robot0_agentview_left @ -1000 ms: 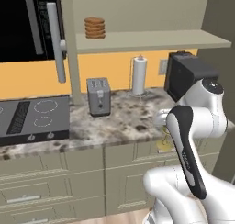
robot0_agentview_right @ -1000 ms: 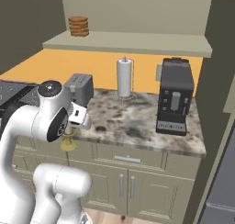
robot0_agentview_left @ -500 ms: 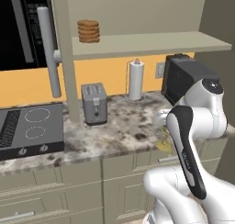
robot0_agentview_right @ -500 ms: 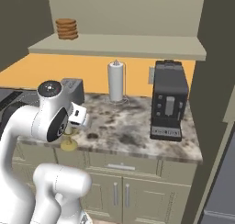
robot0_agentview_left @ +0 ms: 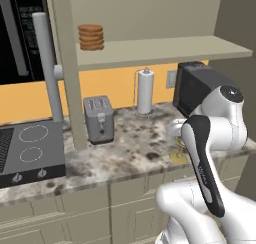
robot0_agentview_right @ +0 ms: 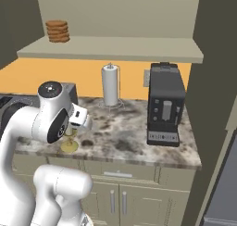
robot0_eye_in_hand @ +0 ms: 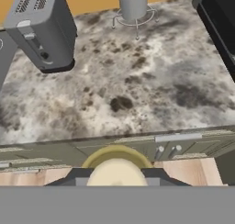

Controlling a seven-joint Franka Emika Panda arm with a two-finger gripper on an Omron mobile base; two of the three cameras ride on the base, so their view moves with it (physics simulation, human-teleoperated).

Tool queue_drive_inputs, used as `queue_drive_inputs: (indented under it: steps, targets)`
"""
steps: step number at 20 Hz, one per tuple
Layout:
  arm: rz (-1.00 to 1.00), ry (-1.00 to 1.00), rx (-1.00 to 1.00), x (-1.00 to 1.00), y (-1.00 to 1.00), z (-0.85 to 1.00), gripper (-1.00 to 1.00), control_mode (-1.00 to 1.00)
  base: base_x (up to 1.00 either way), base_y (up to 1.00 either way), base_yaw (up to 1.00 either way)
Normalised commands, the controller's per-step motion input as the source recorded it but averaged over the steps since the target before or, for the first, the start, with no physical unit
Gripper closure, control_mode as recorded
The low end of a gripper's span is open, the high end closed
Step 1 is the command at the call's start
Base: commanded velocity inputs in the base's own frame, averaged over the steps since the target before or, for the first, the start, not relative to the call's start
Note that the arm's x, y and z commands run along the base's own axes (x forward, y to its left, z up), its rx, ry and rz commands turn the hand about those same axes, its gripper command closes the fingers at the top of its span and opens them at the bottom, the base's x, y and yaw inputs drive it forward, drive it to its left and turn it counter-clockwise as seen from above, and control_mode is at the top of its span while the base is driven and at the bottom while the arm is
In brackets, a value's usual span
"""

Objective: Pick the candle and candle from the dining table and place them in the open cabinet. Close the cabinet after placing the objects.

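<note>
The stone counter (robot0_eye_in_hand: pixel 137 81) stretches ahead of and below the gripper (robot0_eye_in_hand: pixel 117 175), with the coffee machine (robot0_agentview_right: pixel 164 104) off to one side, the toaster (robot0_eye_in_hand: pixel 41 28) to the other and the paper-towel roll (robot0_eye_in_hand: pixel 133 2) far ahead. The gripper is clamped on the cream candle (robot0_eye_in_hand: pixel 117 172), its brass-gold holder (robot0_agentview_right: pixel 69 145) hanging just short of the counter's front edge.

Grey toaster (robot0_agentview_left: pixel 98 119), paper-towel roll (robot0_agentview_left: pixel 145 92) and black coffee machine (robot0_agentview_right: pixel 164 111) on stone counter (robot0_agentview_right: pixel 125 137); cooktop (robot0_agentview_left: pixel 29 153) leftward.
</note>
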Motion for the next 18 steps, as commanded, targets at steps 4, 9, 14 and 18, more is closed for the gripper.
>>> queue_drive_inputs:
  steps: [4, 9, 14, 18]
  targets:
    - [0.0, 0.0, 0.0, 0.0, 0.0, 0.0, 1.0, 1.0, 0.33, 0.09, -0.05]
    - [0.0, 0.0, 0.0, 0.0, 0.0, 0.0, 1.0, 1.0, 0.34, 0.11, -0.03]
    - [0.0, 0.0, 0.0, 0.0, 0.0, 0.0, 1.0, 1.0, 0.31, 0.05, -0.02]
    - [0.0, 0.0, 0.0, 0.0, 0.0, 0.0, 1.0, 1.0, 0.29, 0.01, -0.01]
